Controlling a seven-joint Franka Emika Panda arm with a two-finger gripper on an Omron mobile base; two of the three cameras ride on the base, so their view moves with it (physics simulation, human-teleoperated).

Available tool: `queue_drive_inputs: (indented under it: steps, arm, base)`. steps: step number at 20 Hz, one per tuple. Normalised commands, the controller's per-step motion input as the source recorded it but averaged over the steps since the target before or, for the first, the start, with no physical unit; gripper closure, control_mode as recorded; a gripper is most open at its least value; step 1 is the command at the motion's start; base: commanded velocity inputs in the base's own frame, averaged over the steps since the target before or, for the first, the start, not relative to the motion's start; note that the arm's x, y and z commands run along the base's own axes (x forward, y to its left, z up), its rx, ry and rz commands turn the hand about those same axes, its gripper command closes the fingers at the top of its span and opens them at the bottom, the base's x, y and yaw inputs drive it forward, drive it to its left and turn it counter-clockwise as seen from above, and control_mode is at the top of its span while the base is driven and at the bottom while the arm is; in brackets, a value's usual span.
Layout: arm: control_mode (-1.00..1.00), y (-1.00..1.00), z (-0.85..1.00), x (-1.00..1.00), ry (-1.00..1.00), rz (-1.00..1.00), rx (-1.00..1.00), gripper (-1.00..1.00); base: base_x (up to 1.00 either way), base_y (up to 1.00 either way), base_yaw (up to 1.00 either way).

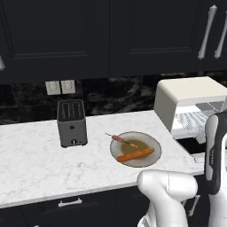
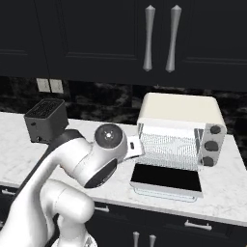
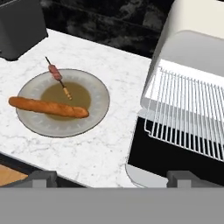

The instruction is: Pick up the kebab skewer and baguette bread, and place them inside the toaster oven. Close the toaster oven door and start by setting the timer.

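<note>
A round grey plate (image 1: 151, 141) on the white marble counter carries the kebab skewer (image 1: 121, 139), a thin stick with small reddish chunks, and the orange-brown baguette bread (image 1: 135, 154) lying in front of it. In the hand view the kebab skewer (image 3: 57, 74) and baguette bread (image 3: 48, 107) lie on the plate (image 3: 98, 89) at the left. The cream toaster oven (image 3: 192, 48) stands at the right, its wire rack (image 3: 188, 111) pulled forward. The toaster oven door (image 2: 166, 178) hangs open and flat. My gripper (image 3: 113, 179) is open, hovering above the counter's front edge between plate and oven, holding nothing.
A dark-grey slot toaster (image 1: 72, 123) stands left of the plate. The oven's three knobs (image 2: 214, 144) sit on its right front. Dark wall cabinets with silver handles (image 2: 159, 38) hang above. Bare counter (image 1: 31, 155) stretches to the left.
</note>
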Motion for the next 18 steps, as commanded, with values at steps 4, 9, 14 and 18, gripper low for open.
queue_drive_inputs:
  steps: [4, 9, 14, 18]
  arm:
    - [-1.0, 1.0, 0.29, 0.22, 0.14, 0.1, -0.1, -1.0]
    - [-1.0, 1.0, 0.06, 0.15, 0.06, 0.0, -0.03, -1.0]
    - [-1.0, 0.91, 0.04, 0.53, 0.05, 0.15, -0.03, -1.0]
    - [-1.0, 0.19, -0.28, 0.56, 0.15, 0.25, -0.02, -1.0]
  base:
    - [0.0, 0.0, 0.0]
    - [0.0, 0.0, 0.0]
    - [0.0, 0.0, 0.0]
    - [0.0, 0.0, 0.0]
